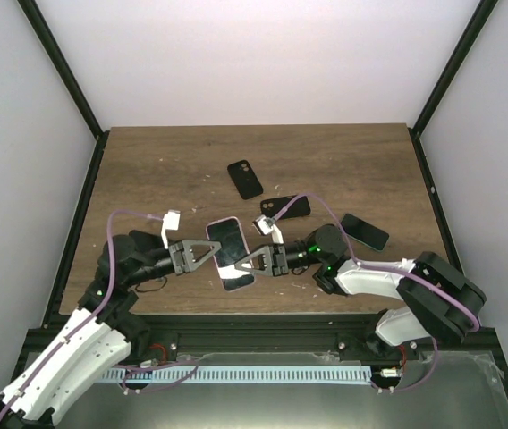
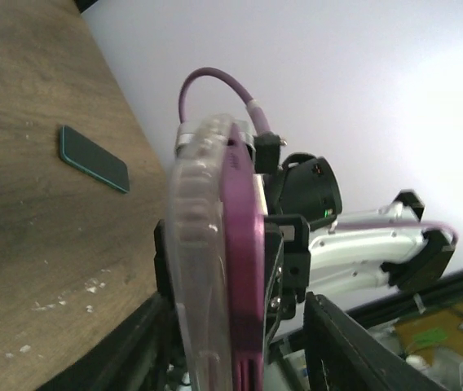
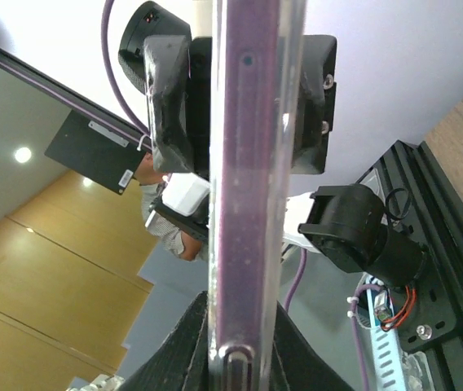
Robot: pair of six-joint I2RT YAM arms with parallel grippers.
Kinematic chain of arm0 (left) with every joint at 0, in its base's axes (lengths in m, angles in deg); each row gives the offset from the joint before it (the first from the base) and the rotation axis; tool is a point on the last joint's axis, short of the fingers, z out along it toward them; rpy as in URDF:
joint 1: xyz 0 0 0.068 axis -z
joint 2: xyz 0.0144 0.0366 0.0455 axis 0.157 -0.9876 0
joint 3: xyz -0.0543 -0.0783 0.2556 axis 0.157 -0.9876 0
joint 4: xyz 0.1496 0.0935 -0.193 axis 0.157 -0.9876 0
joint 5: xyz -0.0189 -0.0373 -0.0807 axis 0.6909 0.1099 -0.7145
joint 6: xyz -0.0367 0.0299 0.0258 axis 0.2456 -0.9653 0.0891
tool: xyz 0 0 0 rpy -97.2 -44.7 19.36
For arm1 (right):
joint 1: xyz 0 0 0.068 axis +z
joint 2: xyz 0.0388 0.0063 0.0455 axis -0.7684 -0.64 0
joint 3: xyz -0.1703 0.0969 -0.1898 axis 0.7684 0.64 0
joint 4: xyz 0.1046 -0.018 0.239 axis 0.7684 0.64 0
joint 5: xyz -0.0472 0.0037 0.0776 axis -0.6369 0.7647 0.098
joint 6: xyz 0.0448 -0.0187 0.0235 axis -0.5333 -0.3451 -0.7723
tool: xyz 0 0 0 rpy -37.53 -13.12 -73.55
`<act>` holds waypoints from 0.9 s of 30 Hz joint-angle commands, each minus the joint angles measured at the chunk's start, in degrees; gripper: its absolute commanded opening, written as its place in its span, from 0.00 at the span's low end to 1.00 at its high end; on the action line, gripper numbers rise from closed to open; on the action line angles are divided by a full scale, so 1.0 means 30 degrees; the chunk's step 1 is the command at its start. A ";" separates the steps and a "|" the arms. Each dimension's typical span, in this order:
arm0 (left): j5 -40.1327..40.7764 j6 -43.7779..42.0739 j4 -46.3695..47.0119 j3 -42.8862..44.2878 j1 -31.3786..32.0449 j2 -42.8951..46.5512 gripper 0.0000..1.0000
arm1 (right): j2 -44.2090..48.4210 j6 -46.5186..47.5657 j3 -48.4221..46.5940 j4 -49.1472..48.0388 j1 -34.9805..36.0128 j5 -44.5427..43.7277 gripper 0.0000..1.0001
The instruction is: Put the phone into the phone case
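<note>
1. Two claws are meeting at one item. The left claw [image 1: 207, 255] is standing about half open, with its fingers [image 2: 138, 346] flanking the cased edge. One finger is lying against the clear shell and the other is showing a clear gap, so it is not pinching.
2. Directly between the two claws' fingertips, the phone [image 1: 230, 243] is lying screen up. It is hanging well above the worktop [image 1: 165, 170].
3. The phone case [image 2: 192, 269] is hugging one face of the phone, so the task is looking mostly done. What is probably remaining is pressing the rim home all round and letting go, though the frames are not showing whether every edge is seated.
4. The phone is showing a purple side band and a dark glossy screen. The case is looking colourless and see-through, with a rounded corner.
5. The right claw [image 1: 243, 264] is clamping tightly on the phone's edge, case and all.
6. Beyond the right claw, a black cover [image 1: 285, 207] is lying apart on the worktop.
</note>
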 commanded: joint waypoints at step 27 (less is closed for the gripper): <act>-0.0243 0.0393 0.2226 0.0313 -0.0039 0.0737 0.00 | 0.0348 -0.2455 0.0047 -0.4719 0.0572 0.0086 0.20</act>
